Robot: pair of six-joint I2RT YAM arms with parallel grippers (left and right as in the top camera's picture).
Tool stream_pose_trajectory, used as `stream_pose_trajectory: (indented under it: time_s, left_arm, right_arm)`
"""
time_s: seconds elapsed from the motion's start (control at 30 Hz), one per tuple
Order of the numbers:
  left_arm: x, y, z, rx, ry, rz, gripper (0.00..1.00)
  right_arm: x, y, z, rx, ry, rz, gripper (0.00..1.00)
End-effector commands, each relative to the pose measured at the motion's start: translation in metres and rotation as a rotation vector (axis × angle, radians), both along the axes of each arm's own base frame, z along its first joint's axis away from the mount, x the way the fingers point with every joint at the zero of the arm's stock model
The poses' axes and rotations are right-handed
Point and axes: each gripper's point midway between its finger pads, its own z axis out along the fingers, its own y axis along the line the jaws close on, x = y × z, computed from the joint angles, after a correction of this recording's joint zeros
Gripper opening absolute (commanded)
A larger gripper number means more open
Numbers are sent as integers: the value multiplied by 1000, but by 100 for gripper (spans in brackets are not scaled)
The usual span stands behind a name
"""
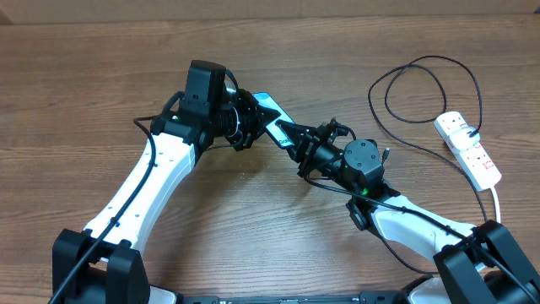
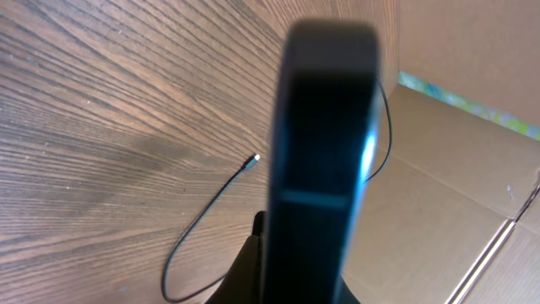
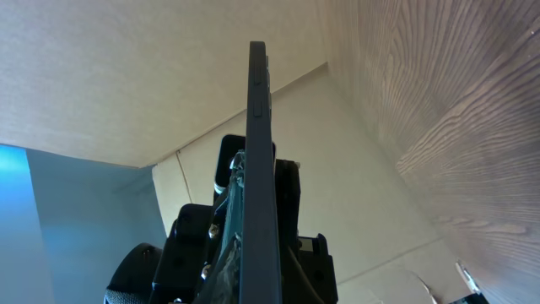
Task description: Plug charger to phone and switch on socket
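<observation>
The phone (image 1: 270, 112), slim with black edges and a light blue screen, is held off the table between both arms. My left gripper (image 1: 250, 125) is shut on it; the left wrist view shows the phone (image 2: 321, 160) edge-on between its fingers. My right gripper (image 1: 297, 140) grips the phone's other end, and the phone (image 3: 260, 160) shows edge-on there too. The charger (image 1: 372, 89) loops on the table at the right. Its plug tip (image 2: 253, 159) lies free on the wood. The socket (image 1: 469, 149) is a white strip at the far right.
The socket's thick white cord (image 1: 498, 201) runs toward the front right edge. Cardboard walls (image 2: 456, 67) stand behind the table. Bare wood lies at the left and front centre.
</observation>
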Motion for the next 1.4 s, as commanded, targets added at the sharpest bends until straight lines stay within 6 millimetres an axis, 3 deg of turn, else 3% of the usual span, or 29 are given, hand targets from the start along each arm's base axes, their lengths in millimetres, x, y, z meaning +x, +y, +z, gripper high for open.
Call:
stream_pose_trajectory:
  time_s: [0.0, 0.2, 0.43, 0.57, 0.7, 0.8, 0.9, 1.0, 1.17, 1.3, 1.37]
  left_arm:
    - [6, 4, 3, 23, -37, 14, 4]
    - [11, 11, 4, 29, -69, 3, 4]
    - [20, 16, 9, 38, -125, 11, 4]
    - [26, 27, 9, 65, -168, 0, 4]
    - [28, 44, 4, 120, -213, -32, 4]
    - [22, 59, -7, 193, -243, -105, 4]
    - [2, 67, -20, 236, -220, -203, 4]
    - [-18, 59, -21, 196, -224, -321, 4]
    - [-33, 47, -12, 97, -220, -386, 4]
    - [-34, 45, -9, 75, -221, -394, 4]
    - [-36, 42, -6, 49, -222, -403, 4]
  right_arm:
    - [-12, 16, 11, -31, -84, 87, 4]
    - [-13, 15, -6, -71, -25, 90, 4]
    - [-15, 14, -19, -117, 0, 95, 22]
    - [-16, 13, -26, -193, -62, 110, 24]
    - [-15, 8, -44, -393, -203, 128, 26]
    - [-14, -4, -71, -631, -308, 151, 24]
    - [-13, -28, -104, -898, -350, 170, 26]
    - [-11, -57, -119, -986, -284, 170, 33]
    - [-10, -108, -125, -1084, -165, 164, 35]
    - [-15, -145, -115, -1192, -113, 202, 49]
    - [-19, -174, -111, -1276, -47, 210, 55]
